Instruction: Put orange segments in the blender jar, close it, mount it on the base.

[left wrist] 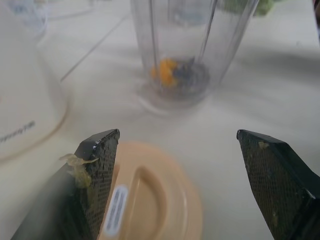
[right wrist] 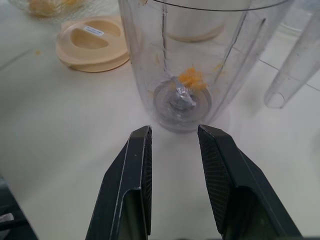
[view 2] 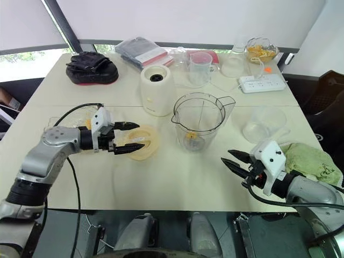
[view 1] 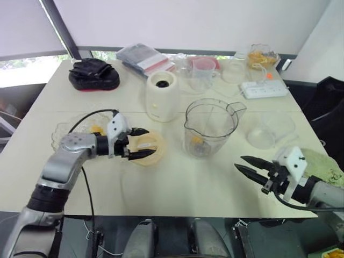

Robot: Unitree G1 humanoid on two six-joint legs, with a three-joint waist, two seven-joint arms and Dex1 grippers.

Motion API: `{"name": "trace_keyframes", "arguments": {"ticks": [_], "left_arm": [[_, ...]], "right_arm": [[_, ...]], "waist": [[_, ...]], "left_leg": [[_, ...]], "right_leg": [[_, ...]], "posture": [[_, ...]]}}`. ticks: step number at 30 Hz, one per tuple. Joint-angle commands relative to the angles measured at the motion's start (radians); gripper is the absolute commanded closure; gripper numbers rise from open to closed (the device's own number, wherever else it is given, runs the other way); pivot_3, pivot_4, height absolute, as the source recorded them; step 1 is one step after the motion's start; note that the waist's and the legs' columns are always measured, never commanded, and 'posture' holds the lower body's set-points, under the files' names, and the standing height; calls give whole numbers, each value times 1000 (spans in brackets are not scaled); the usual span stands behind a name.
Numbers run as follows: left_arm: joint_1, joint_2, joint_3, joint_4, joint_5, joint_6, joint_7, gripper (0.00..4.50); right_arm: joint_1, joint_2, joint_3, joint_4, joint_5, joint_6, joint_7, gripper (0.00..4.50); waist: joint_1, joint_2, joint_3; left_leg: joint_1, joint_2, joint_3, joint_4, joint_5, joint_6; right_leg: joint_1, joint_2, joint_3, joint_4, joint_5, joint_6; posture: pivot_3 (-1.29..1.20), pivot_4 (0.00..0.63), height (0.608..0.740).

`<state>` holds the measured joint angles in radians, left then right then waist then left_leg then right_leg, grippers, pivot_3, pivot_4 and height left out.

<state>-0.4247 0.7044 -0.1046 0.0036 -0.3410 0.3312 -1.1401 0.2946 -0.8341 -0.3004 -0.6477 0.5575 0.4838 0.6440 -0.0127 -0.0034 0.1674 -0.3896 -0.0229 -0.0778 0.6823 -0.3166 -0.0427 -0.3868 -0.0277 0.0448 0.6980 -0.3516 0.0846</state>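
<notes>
The clear blender jar (view 1: 209, 129) stands upright mid-table, uncovered, with orange segments (right wrist: 192, 77) lying by the dark blade at its bottom. The cream-white base (view 1: 161, 95) stands just behind and left of the jar. A cream round lid (view 1: 146, 148) lies flat on the table left of the jar. My left gripper (view 1: 146, 142) is open, its fingers hovering well above the lid, one finger (left wrist: 100, 160) smeared with pulp. My right gripper (view 1: 239, 163) hovers near the front right edge, open and holding nothing, pointing toward the jar from a hand's width away.
A clear bowl (view 1: 67, 133) with orange pieces sits by my left arm. At the back are a black pouch (view 1: 94, 75), packets (view 1: 145, 58), a measuring cup (view 1: 201, 72), a power strip (view 1: 263, 88) and a fruit bowl (view 1: 262, 56). A low clear bowl (view 1: 271, 129) and green cloth (view 1: 322, 164) lie right.
</notes>
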Motion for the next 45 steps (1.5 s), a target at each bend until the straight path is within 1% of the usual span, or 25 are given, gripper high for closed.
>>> {"name": "trace_keyframes", "arguments": {"ticks": [1,5,9,12,16,18,19,21,26,37,45], "left_arm": [[-67,30,-15,80,56,-75,-52,571],[-150,32,-51,231,114,-154,-119,571],[-304,-6,-97,475,186,-246,-182,571],[-384,-34,-118,618,225,-303,-214,571],[-445,-63,-134,743,265,-360,-266,571],[-465,-75,-133,782,278,-382,-282,1088],[-472,-78,-132,797,285,-396,-286,1416],[-484,-85,-133,822,303,-413,-281,2346],[-505,-102,-141,879,336,-435,-293,2346],[-503,-153,-152,929,376,-447,-298,2346],[-508,-182,-160,958,428,-480,-241,2346]], "right_arm": [[-22,8,41,-5,-88,-43,-14,3028],[-41,37,90,-43,-87,-22,-15,3028],[-55,88,137,-81,-107,-13,-59,3028],[-47,117,145,-102,-120,-3,-86,3028],[-28,148,146,-125,-137,0,-115,3028],[-15,160,149,-135,-144,2,-125,2987],[-7,166,151,-142,-147,4,-129,2987],[5,175,155,-152,-153,6,-136,2987],[21,196,152,-166,-158,13,-153,2987],[23,210,167,-182,-174,21,-165,2987],[26,216,168,-198,-180,27,-170,2987]], "waist": [[4,-1,1],[2,-1,1],[1,-3,2],[0,-3,2],[-2,-4,2],[-2,-4,2],[-3,-4,2],[-3,-4,2],[-2,-5,2],[-2,-5,2],[-2,-5,2]], "left_leg": [[-1,0,0,0,0,0],[-1,0,-1,1,0,0],[-1,0,-1,1,0,0],[-2,-1,-1,1,0,0],[-2,-1,-1,1,0,0],[-2,-1,-1,1,0,0],[-2,-1,-1,1,0,0],[-2,-1,-1,1,0,0],[-2,-1,-1,1,0,0],[-2,-1,-2,1,0,0],[-2,-1,-1,1,0,0]], "right_leg": [[0,0,0,0,0,0],[0,0,-1,0,0,0],[-1,1,-2,0,0,0],[-1,1,-2,1,0,0],[-2,0,-2,1,0,0],[-2,0,-2,1,0,0],[-2,0,-2,1,0,0],[-2,0,-2,1,0,0],[-2,0,-2,1,0,0],[-2,0,-2,2,0,0],[-2,0,-2,2,0,0]], "posture": [[0,150,740],[0,150,740],[0,150,740],[0,150,740],[0,150,740],[0,150,740],[0,150,740],[0,150,740],[0,150,740],[0,150,740],[0,150,740]]}}
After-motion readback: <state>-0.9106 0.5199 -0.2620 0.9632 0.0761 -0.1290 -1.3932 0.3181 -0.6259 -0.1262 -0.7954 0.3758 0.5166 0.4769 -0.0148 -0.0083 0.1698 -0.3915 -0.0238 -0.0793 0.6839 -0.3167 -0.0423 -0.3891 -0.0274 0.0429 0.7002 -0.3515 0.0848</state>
